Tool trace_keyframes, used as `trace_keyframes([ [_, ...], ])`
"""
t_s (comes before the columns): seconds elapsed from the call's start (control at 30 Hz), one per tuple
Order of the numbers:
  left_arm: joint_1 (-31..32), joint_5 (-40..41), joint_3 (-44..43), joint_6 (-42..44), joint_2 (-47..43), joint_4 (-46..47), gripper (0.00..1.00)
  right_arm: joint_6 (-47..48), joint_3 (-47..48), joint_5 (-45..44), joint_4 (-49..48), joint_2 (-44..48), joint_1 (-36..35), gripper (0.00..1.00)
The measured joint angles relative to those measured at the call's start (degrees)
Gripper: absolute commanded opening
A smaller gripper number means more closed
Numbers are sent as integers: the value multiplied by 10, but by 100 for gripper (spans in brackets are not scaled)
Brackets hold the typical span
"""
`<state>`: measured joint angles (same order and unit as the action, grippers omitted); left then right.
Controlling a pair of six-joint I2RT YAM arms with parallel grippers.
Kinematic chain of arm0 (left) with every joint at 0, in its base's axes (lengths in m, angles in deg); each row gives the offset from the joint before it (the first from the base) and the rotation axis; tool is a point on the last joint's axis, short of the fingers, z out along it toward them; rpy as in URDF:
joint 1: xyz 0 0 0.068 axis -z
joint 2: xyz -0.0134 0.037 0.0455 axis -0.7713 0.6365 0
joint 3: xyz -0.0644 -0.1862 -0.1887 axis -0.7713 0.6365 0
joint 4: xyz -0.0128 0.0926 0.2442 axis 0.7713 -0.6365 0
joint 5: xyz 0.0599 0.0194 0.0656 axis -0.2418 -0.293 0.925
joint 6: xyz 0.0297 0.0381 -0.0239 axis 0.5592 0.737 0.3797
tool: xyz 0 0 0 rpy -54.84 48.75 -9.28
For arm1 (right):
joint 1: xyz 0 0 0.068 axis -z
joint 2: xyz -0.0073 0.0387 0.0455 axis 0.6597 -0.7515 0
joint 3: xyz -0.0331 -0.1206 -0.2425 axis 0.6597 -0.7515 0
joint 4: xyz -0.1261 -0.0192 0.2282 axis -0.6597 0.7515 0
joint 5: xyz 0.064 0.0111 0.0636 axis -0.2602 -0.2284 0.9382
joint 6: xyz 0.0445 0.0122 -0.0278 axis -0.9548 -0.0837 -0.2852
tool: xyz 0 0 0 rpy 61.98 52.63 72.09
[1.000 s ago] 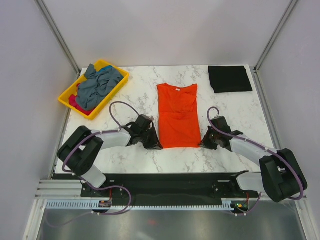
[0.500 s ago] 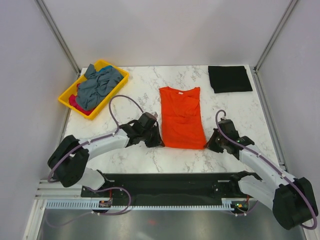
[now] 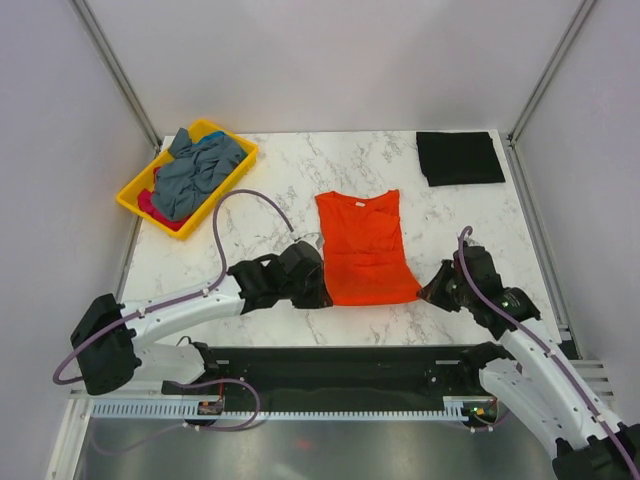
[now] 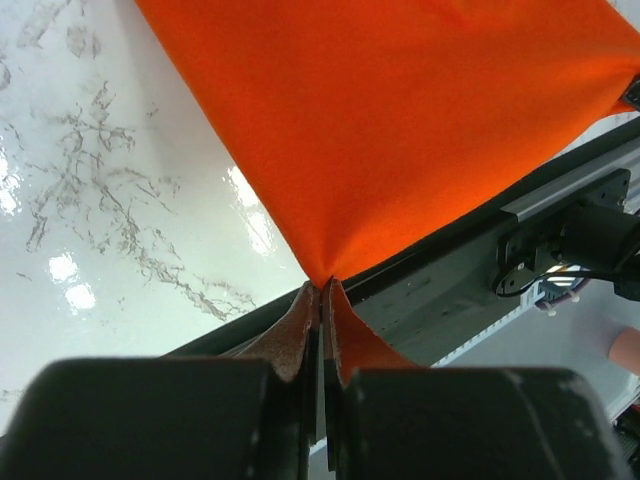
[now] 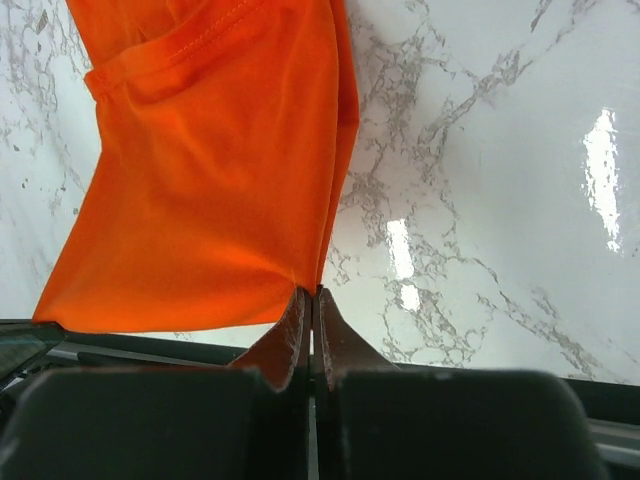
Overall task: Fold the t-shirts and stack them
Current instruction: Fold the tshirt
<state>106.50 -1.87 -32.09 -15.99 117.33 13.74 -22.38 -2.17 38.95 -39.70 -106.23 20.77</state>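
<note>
The left gripper (image 4: 322, 290) is pinching shut on the orange t-shirt's (image 4: 400, 110) hem corner, with the cloth running taut away from its fingertips. In the top view this gripper (image 3: 322, 298) is sitting at the shirt's 7 o'clock corner. The right gripper (image 5: 312, 295) is likewise clamping closed on the opposite hem corner, at the shirt's 5 o'clock corner (image 3: 428, 293) in the top view.

Compared with a second ago, both arms are pulling back toward 6 o'clock, and the orange t-shirt (image 3: 365, 250) is sliding with them. Its collar is lying nearer the middle of the marble table (image 3: 280, 170) than before, and its hem is spreading wider near the front edge.

At 1 o'clock the folded black t-shirt (image 3: 460, 157) is lying where it was. At 10 o'clock the yellow tray (image 3: 135, 197) is holding crumpled grey-blue shirts (image 3: 195, 170) and a pink one (image 3: 150, 203), unchanged.
</note>
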Motion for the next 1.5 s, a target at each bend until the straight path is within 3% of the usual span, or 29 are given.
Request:
trace_keyframes([
  [0.23, -10, 18, -45, 0, 23, -33, 2, 18, 64, -9, 32, -49, 0, 0],
  [0.73, -183, -22, -299, 85, 202, -64, 2, 145, 384, -48, -33, -411, 11, 0],
  [1.07, -262, -59, -464, 130, 359, -78, 2, 181, 559, -37, -50, -619, 50, 0],
  [1.3, -278, -58, -641, 196, 506, -82, 2, 195, 616, -23, -69, -704, 78, 3],
  [1.43, -288, -52, -697, 207, 566, -70, 2, 203, 671, 3, -91, -769, 97, 4],
  [1.47, -294, -52, -709, 207, 581, -69, 3, 205, 682, 8, -100, -787, 101, 6],
  [1.5, -300, -53, -720, 208, 597, -65, 20, 206, 691, 13, -108, -804, 106, 9],
])
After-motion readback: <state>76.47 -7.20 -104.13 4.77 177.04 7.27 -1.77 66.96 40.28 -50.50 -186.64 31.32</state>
